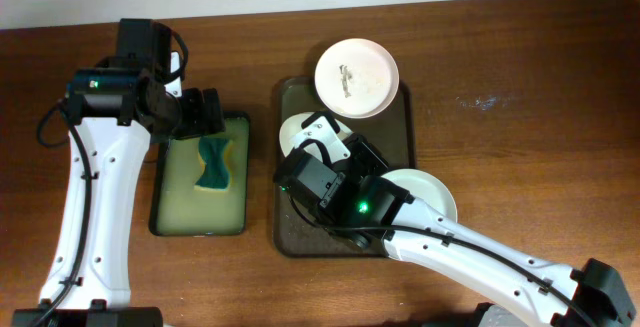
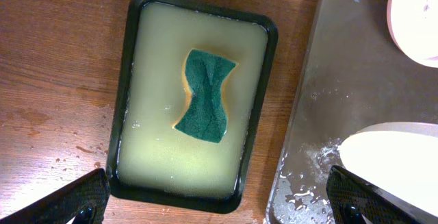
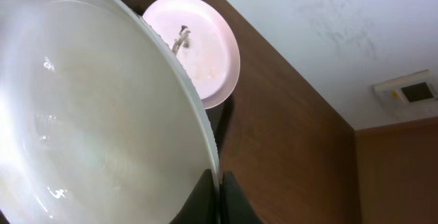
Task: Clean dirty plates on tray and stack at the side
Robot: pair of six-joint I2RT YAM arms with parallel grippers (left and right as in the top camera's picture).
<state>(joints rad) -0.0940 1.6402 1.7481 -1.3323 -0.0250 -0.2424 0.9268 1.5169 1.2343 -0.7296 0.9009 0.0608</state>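
**Now: right claw on a plate rim, left claw wide over the sponge**

Here the right claw (image 3: 220, 198) is clamped on the rim of one plate, the held plate (image 1: 297, 130). Its two dark fingers close on the edge at the bottom of the right wrist view. That plate sits over the left part of the tray (image 1: 300, 239), and in the wrist view its pale inside fills most of the frame (glossy, with no smear visible in the part shown).

A second plate, the smeared plate (image 1: 357, 77), lies at the tray's far end and overlaps the rim there. It has a small dark mark at its centre. The third plate (image 1: 432, 195) rests at the tray's right edge, across the rim, partly hidden by the right arm.

The left claw (image 1: 207, 117) has its fingers (image 2: 75, 200) spread well apart and grips nothing. It hangs above the smaller black-rimmed tray (image 1: 157, 197), which stands on the wooden surface (image 1: 520, 87) just left of the brown tray. A green sponge (image 1: 213, 164) lies in the yellowish liquid inside it. Droplets glisten on the brown tray's floor near the held plate.
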